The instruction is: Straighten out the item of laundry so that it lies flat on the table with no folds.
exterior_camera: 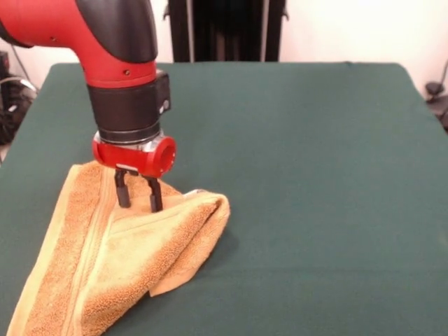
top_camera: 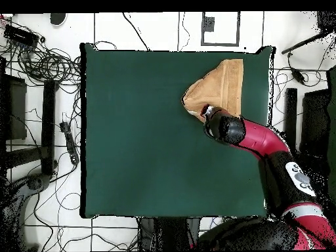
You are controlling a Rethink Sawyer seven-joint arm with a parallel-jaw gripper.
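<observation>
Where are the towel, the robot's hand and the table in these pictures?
towel (exterior_camera: 133,269): front view, on its folded upper layer.
hand (exterior_camera: 138,194): front view, midway between the two black fingertips.
table (top_camera: 138,138): overhead view, on the bare green cloth.

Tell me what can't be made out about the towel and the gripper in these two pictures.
- Towel: in the front view its near corner is cut off by the bottom edge.
- Towel's underside layers: hidden by the folded top layer in both views.
- Gripper: the front view shows two fingers standing slightly apart at the towel's fold, but whether they pinch cloth cannot be told; in the overhead view the arm covers them.
- Towel's tag: too small to find.
</observation>
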